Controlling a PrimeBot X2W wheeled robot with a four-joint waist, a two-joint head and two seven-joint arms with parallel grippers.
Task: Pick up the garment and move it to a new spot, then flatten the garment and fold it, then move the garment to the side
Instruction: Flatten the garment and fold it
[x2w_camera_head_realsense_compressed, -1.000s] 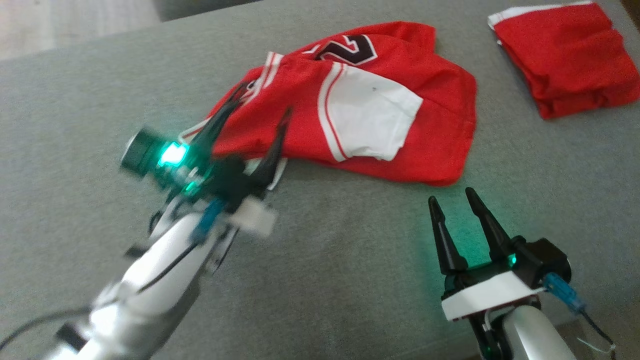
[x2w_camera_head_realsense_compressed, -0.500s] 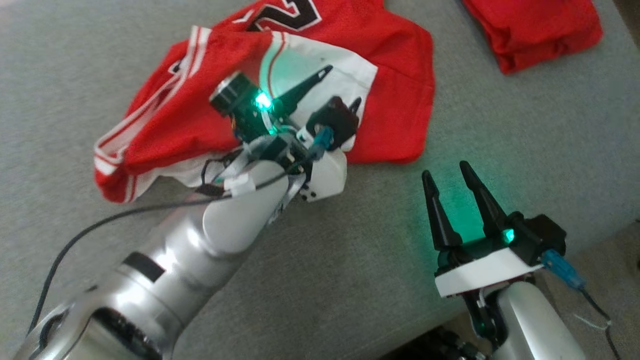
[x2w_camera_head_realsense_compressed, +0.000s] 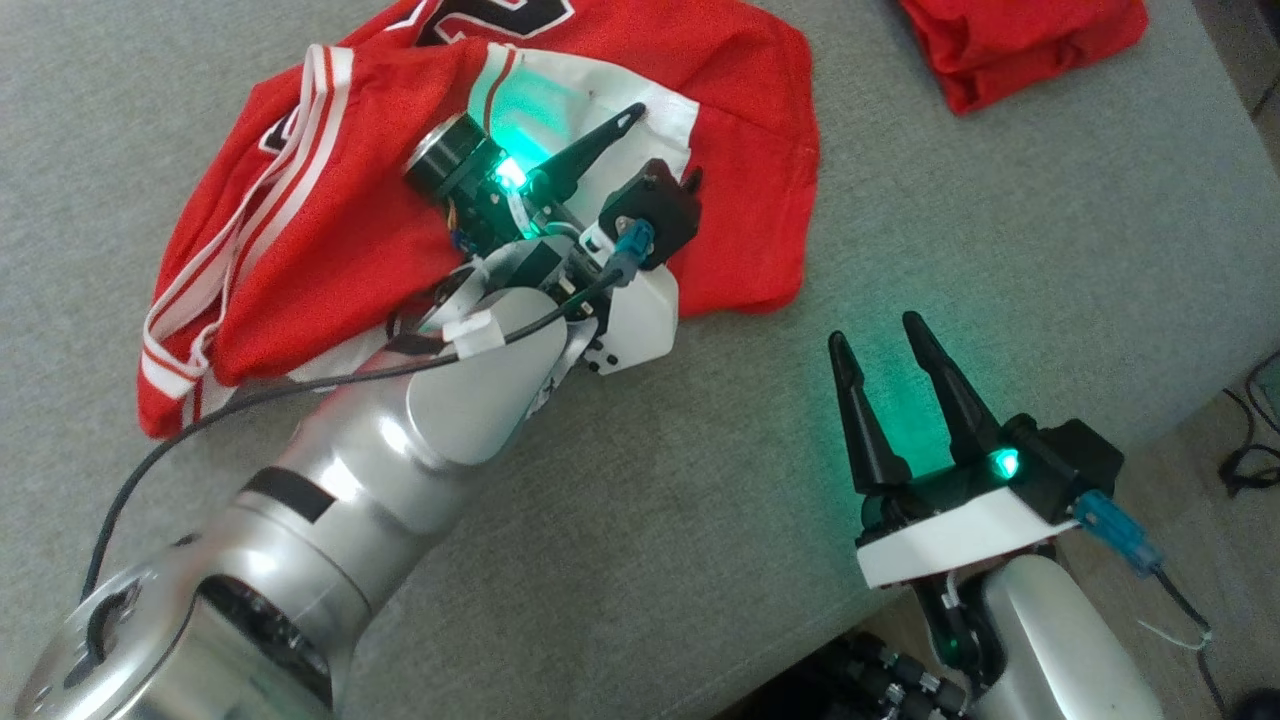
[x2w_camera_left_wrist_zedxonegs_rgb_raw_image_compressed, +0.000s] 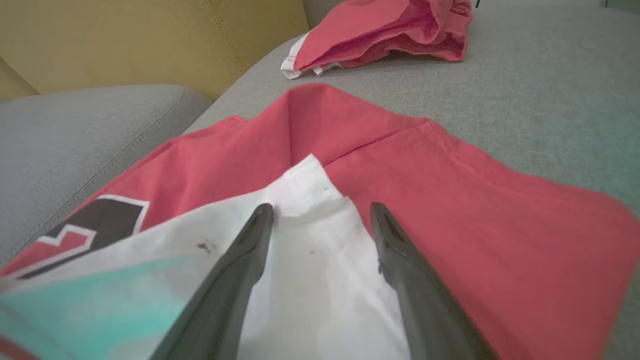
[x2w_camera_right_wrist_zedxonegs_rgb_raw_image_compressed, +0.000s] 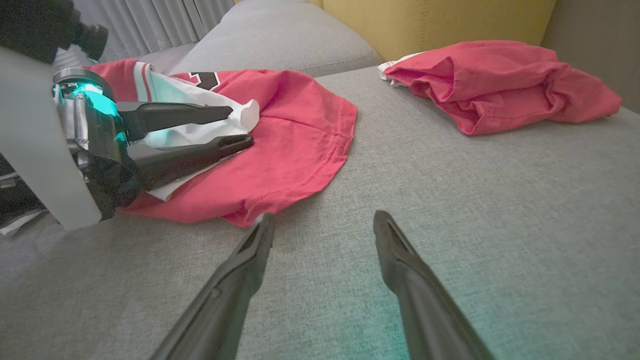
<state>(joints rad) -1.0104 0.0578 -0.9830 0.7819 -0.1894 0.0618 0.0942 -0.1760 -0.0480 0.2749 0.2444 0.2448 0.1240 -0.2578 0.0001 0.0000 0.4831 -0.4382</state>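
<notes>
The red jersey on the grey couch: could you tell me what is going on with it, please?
The robot's left gripper, jaws open, is poised over the white panel of the crumpled red mesh jersey, with nothing gripped yet. Its right gripper hovers open above the bare grey couch cushion nearby. A second red garment lies bundled farther back.

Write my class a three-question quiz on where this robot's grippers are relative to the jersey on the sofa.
1. True or false: the left gripper is shut on the red jersey.
2. Which lies under the right gripper? A the jersey; B the bare grey sofa seat; C the second red garment.
3. Fill in: the left gripper's open fingers point over the jersey's ____ panel.
Key: 1 false; 2 B; 3 white.
</notes>
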